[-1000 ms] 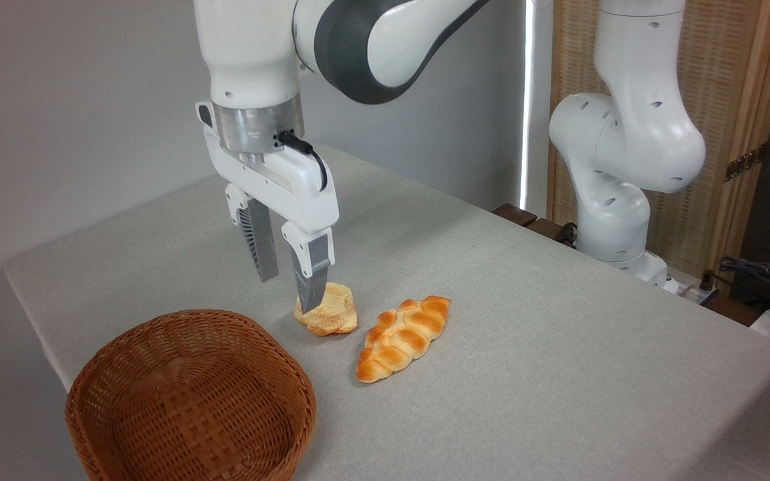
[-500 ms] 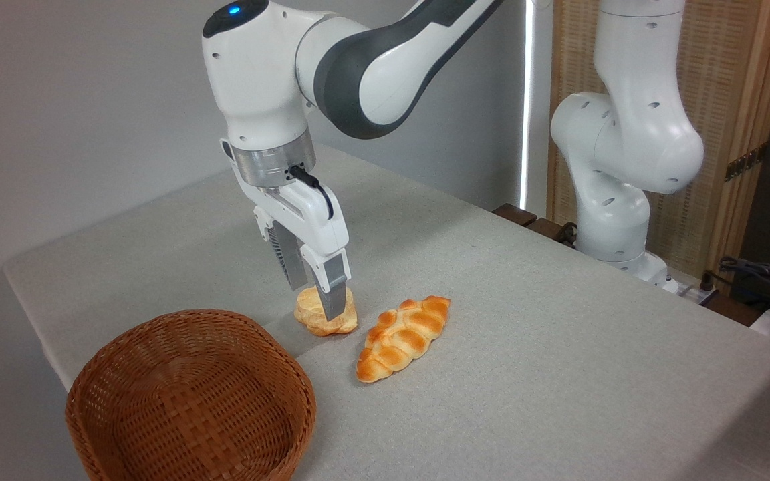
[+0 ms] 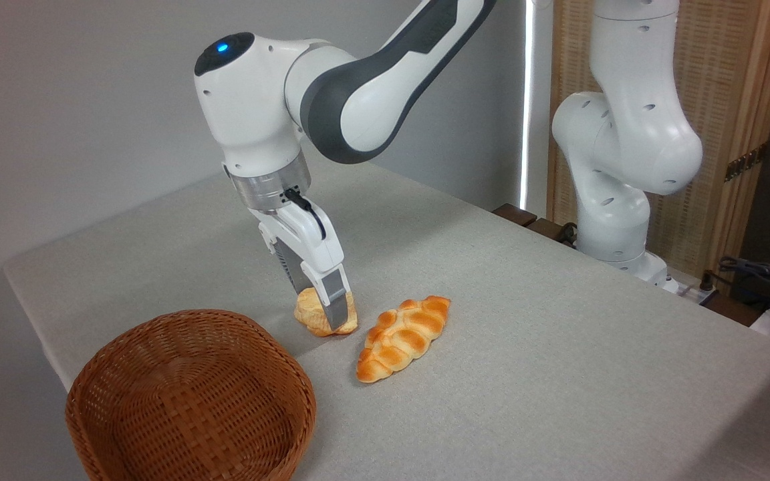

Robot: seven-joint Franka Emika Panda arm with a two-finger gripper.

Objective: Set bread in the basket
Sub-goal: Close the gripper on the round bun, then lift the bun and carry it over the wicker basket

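I am seeing the gripper (image 3: 321, 314) down over the bun (image 3: 310, 316), its jaws straddling it; the near finger (image 3: 335, 306) is lying across the bun's front face, the far finger is mostly hidden behind it; I cannot tell whether the jaws are already squeezing the bun or only standing either side of it. The bun is sitting on the grey table (image 3: 525, 347), its underside appearing to touch the cloth; the gripper is leaning, its body slanting up and to the left toward the wrist. Just right of the bun the braided loaf (image 3: 404, 337) is lying slantwise, close but apart. The basket (image 3: 188, 401) is standing at the near left corner of the table, below and left of the bun, nothing showing inside it; the arm's base (image 3: 619, 200) is rising at the table's far right edge.
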